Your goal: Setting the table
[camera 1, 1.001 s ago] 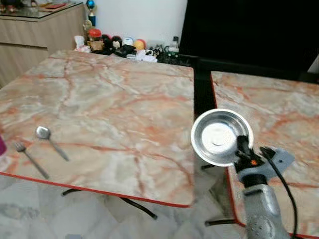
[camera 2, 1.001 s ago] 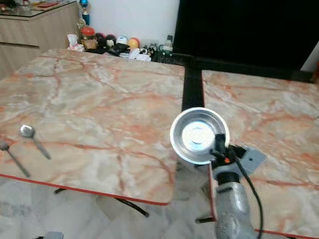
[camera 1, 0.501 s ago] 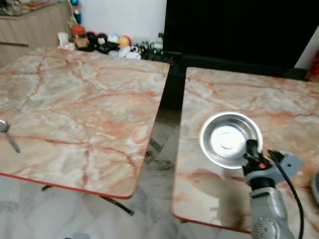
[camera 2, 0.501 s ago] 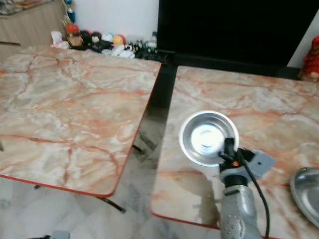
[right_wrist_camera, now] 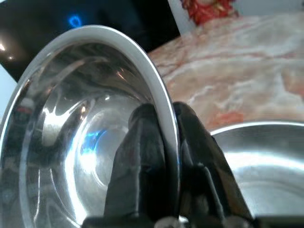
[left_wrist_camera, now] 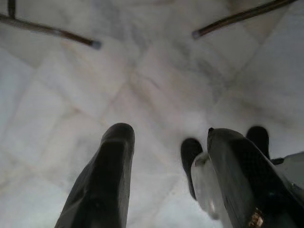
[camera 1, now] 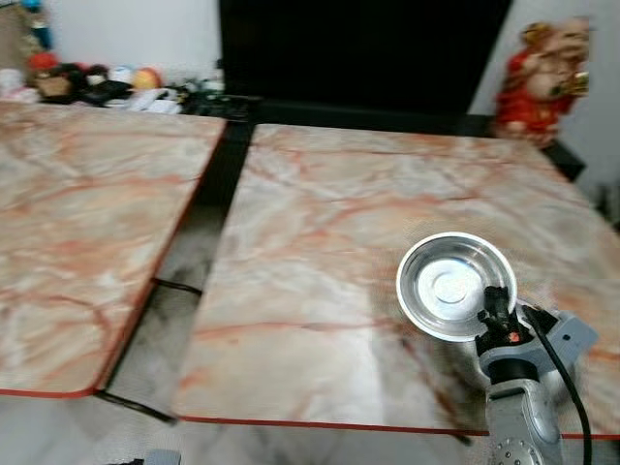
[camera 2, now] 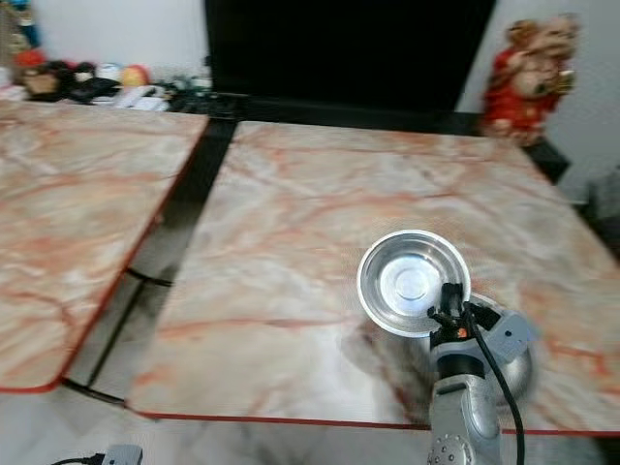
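My right gripper (camera 1: 497, 302) is shut on the rim of a shiny steel bowl (camera 1: 453, 287), holding it tilted above the near right part of the right marble table (camera 1: 329, 242). In the right wrist view both black fingers (right_wrist_camera: 142, 156) pinch the bowl's rim (right_wrist_camera: 164, 109), one inside and one outside. A second steel bowl (right_wrist_camera: 266, 166) lies on the table just under the wrist. My left gripper (left_wrist_camera: 166, 175) hangs open over the pale floor tiles, with nothing between its fingers.
A second marble table (camera 1: 77, 223) stands to the left, with a floor gap (camera 1: 184, 252) between the two. A black screen (camera 1: 358, 48) lines the back wall. A red and gold figurine (camera 1: 538, 63) stands at the back right and small toys (camera 1: 97, 82) at the back left.
The camera has swung right: the spoon and fork on the left table slid out of view. The held bowl now hangs over the right table, above a second bowl.
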{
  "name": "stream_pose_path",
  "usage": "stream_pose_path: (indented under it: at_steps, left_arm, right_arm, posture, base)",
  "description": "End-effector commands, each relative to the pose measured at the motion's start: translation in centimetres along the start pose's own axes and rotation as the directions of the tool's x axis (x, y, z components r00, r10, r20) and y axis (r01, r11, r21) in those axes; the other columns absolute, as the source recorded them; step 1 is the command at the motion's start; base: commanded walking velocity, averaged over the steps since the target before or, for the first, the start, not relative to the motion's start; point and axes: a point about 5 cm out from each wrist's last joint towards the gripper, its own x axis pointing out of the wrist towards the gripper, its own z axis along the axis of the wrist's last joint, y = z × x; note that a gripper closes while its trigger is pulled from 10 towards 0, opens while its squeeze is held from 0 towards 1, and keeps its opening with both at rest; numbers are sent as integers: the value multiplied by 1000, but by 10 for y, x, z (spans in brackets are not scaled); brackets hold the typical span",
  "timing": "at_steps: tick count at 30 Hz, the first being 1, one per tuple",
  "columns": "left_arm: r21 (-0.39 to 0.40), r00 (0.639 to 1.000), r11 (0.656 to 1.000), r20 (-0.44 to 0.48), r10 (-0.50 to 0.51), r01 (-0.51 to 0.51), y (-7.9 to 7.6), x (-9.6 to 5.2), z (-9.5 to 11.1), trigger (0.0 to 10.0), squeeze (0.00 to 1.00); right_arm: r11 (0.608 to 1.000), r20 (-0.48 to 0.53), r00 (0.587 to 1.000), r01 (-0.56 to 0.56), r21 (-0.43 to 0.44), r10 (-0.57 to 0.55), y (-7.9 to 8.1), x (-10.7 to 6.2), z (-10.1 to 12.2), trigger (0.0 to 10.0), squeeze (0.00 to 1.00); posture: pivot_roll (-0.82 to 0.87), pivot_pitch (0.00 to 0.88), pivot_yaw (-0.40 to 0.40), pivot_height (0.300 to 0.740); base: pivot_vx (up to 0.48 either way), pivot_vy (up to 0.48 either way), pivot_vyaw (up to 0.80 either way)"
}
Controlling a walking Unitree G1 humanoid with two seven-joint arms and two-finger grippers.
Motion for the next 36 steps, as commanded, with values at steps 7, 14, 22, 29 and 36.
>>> stream_pose_path:
  at_steps: [7,14,22,29,36]
  left_arm:
    - [-2,999,1000,-39,16,-16,5,-3,-11,10000,0]
    - [2,999,1000,-35,10,-10,4,-2,-9,10000,0]
    - [16,999,1000,-37,10,-10,6,-2,-9,10000,0]
    - [22,999,1000,-31,6,-5,5,-2,-7,10000,0]
    - [23,999,1000,-32,4,-3,5,-2,-7,10000,0]
  right_arm:
    - [993,75,992,92,75,-97,2,-6,21,10000,0]
    - [894,20,936,329,304,-351,1,-5,34,10000,0]
    - [815,-146,917,398,421,-372,23,-15,25,10000,0]
    - [870,-253,889,437,228,-381,27,-17,22,10000,0]
    - [874,-352,843,472,117,-408,14,-23,10,10000,0]
  posture:
    - [-22,87,-58,740]
    - [-20,87,-61,740]
    - [-31,90,-55,740]
    - [-30,83,-58,740]
    - [-30,82,-58,740]
  base:
    - [0,0,0]
    - [0,0,0]
    - [0,0,0]
    - [0,0,0]
    - [0,0,0]
